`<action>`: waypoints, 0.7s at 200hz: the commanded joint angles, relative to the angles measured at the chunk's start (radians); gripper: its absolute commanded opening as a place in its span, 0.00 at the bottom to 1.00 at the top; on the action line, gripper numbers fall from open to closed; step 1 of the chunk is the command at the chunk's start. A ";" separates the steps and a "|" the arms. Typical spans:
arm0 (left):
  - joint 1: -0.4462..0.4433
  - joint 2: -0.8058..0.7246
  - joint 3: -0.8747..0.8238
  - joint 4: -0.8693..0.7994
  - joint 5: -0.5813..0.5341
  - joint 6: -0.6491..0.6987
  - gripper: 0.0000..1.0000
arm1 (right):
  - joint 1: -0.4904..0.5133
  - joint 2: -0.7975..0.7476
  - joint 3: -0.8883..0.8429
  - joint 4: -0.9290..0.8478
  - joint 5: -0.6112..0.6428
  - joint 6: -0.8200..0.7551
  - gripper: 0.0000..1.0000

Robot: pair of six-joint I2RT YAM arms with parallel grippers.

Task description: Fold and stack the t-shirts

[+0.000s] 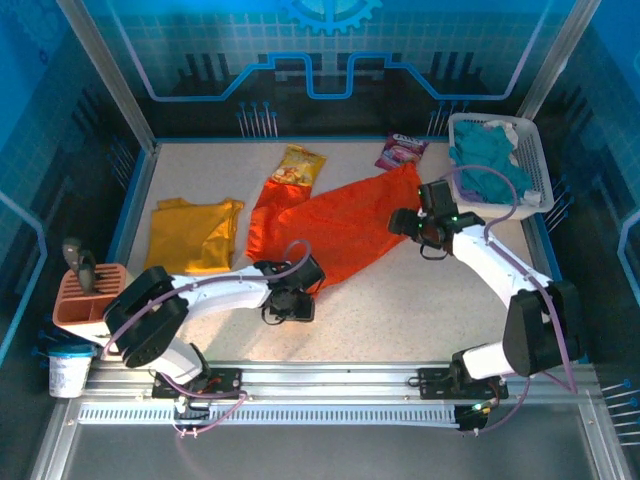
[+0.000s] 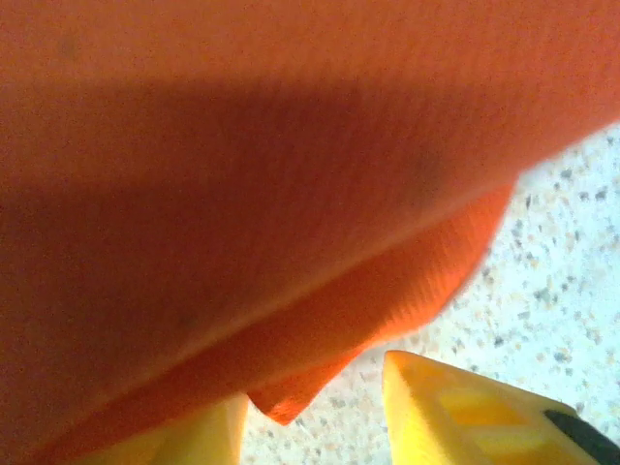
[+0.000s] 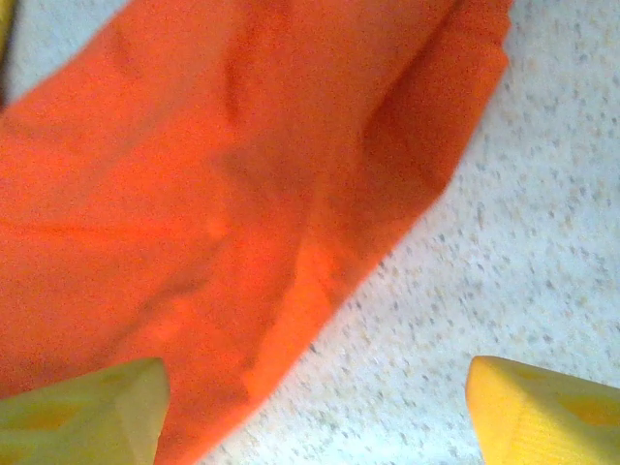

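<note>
— Speckled counter (image 1: 400, 300), blue walls behind. Where's the orange t-shirt (image 1: 345, 225)?
— Spread mid-counter, slanting twd far right. The yellow t-shirt (image 1: 195, 235) lies just beside it, on the left.
— And left tool (image 2: 312, 407)?
— Jaws apart, orange hem corner hanging btwn them, not pinched.
— And right tool (image 3: 315, 387)?
— Wide open at the shirt's edge, nothing held.

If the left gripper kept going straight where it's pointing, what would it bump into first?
Most likely the orange t-shirt. Its edge sits right in front of the left gripper, with a corner poking between the jaws. Beyond that is the speckled table. How close the cloth is, I can't tell for sure.
</note>
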 commanded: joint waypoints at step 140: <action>0.205 -0.421 0.210 -0.331 0.002 0.229 0.00 | -0.095 0.264 -0.006 0.236 -0.132 -0.086 0.74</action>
